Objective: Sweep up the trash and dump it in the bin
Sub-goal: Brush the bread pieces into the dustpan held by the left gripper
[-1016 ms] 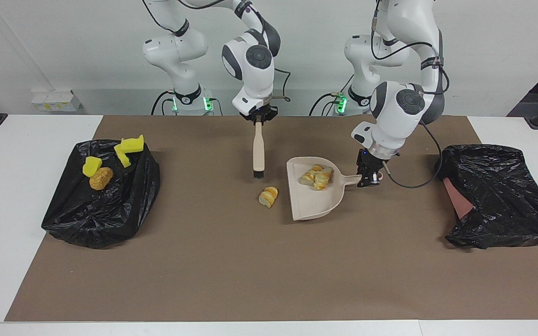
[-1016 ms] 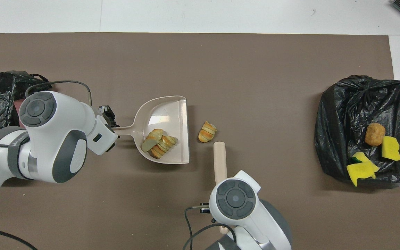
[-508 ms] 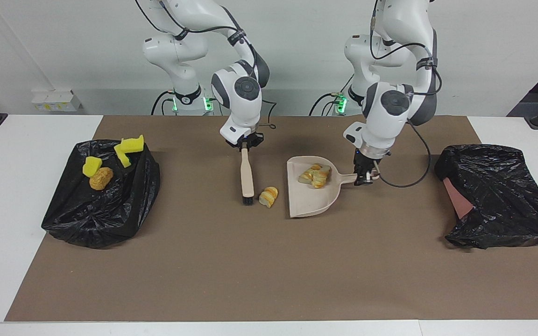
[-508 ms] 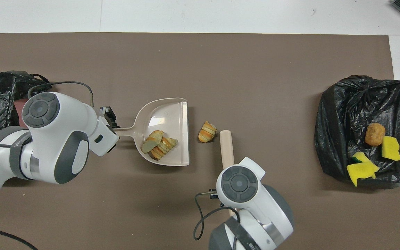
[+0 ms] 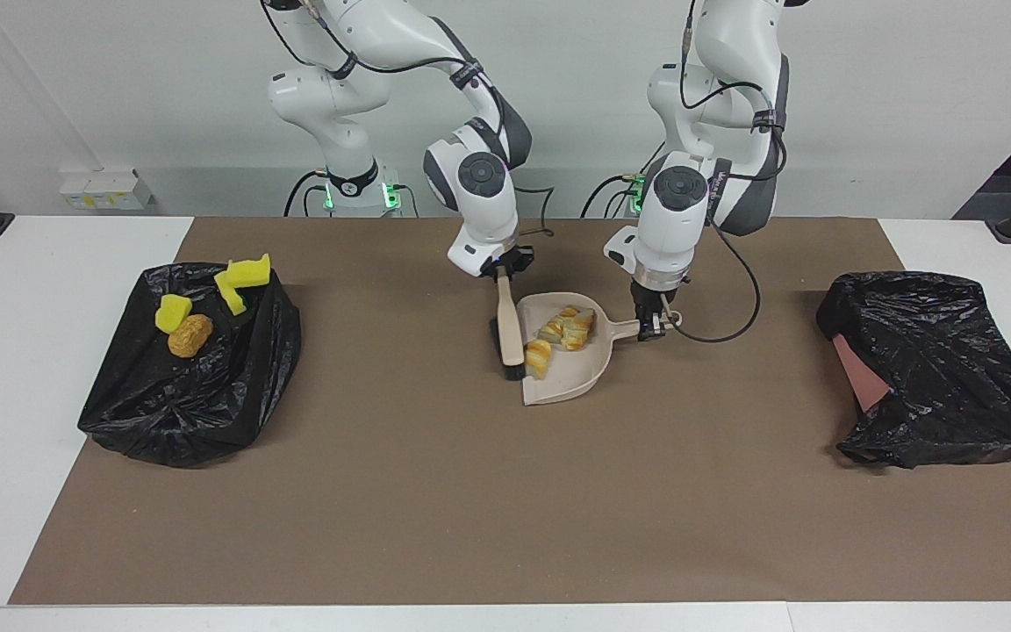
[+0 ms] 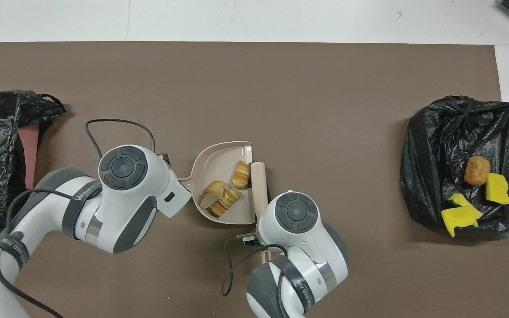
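Facing view is showing the right gripper (image 5: 503, 270) gripping the brush (image 5: 511, 333) at the dustpan (image 5: 569, 379) lip, the left gripper (image 5: 651, 326) clamping its handle with pastry chunks (image 5: 558, 338) inside, so carrying it level to a bin bag (image 5: 935, 369) is looking next.

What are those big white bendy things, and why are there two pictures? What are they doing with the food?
They are two robot arms. One picture looks at them from across the table, the other looks down from above them. The left gripper holds the handle of a beige dustpan. The right gripper holds a brush, set against the dustpan's open edge. Pastry chunks, which are pretend trash, lie in the dustpan. At the right arm's end of the table sits a black bag with yellow sponge bits and an orange-brown lump on it. Another black bag sits at the left arm's end.
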You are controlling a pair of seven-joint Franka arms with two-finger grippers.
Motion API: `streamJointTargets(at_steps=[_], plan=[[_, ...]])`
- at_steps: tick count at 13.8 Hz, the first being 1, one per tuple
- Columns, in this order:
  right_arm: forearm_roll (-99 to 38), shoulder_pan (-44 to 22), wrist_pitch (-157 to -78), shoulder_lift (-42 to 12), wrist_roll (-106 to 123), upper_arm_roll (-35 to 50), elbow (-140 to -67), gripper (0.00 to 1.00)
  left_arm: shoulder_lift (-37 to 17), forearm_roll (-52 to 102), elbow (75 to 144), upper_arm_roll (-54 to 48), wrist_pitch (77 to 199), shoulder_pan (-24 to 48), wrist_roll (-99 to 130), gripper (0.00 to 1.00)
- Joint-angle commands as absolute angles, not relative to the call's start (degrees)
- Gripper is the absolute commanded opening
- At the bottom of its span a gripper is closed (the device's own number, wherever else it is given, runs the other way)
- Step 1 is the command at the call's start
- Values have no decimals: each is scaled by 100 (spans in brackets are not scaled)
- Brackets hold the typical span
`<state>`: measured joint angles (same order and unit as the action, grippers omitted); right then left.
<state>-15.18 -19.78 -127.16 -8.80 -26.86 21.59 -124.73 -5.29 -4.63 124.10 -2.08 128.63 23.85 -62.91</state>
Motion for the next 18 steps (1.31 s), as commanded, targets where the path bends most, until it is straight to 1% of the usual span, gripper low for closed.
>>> streamJointTargets(at_steps=[1,4,8,10,11,13,14,16,18], plan=[[-1793,-2039,-12718,-1011,-2584,2206,-12235,0,-466,-580,12603,-158,13208,2435,-6170,0],[-1662,-2013,-12342,-748,-2758,2162,-12234,0,-580,-457,12586,-176,13561,2032,-6319,0],[-1459,-2030,-11875,-327,-3407,2171,-12243,0,-668,718,12525,-176,13667,1619,-7573,0],[-1406,-2056,-11507,-28,-3707,2188,-12269,0,-668,896,12524,-176,13667,1512,-7752,0],[-1406,-2100,-11444,61,-3996,2223,-12330,0,-685,914,12498,-176,13667,1468,-7761,0],[-1502,-2425,-11495,393,-4157,2224,-12759,0,-747,949,12411,-176,13632,1345,-7848,0],[-1512,-2608,-11505,430,-4166,2224,-12892,0,-747,1097,12306,-176,13571,1301,-8005,0],[-1512,-2987,-11618,308,-4113,2224,-13051,0,-747,1361,12007,-176,13212,1030,-8331,0],[-1512,-3050,-11943,290,-4087,2224,-13341,0,-756,1380,11543,-167,12720,862,-8437,0]])
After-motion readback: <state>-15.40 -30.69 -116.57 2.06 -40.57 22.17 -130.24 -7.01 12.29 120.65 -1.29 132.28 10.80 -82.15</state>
